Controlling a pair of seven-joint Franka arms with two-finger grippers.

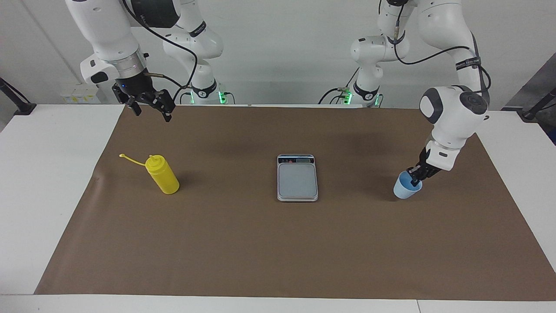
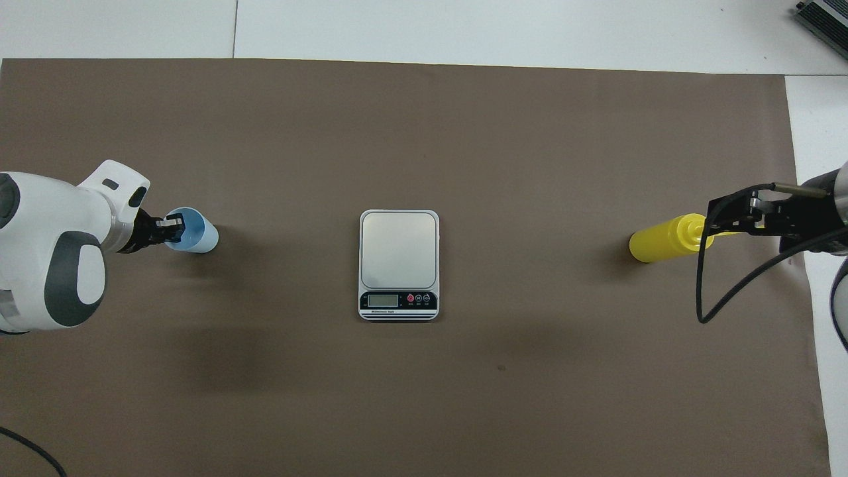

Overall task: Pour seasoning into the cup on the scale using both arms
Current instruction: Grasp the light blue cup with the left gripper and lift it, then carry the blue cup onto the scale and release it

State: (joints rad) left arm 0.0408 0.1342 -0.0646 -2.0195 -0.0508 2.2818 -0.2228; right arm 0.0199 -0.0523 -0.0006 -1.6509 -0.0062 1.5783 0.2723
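At the cup's rim, left fingers pinch its wall; right fingers gape apart.

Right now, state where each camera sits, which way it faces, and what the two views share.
Facing view: high across the table, looking at both white arms; the left end effector pinches the pale-blue tapered cup.
Overhead view: high above the robots' end, looking steeply down; only forearms and end effectors show.
Shared, turned half round: cup, flat silver-grey digital scale, bright yellow plastic squeeze bottle, right end effector raised, open.
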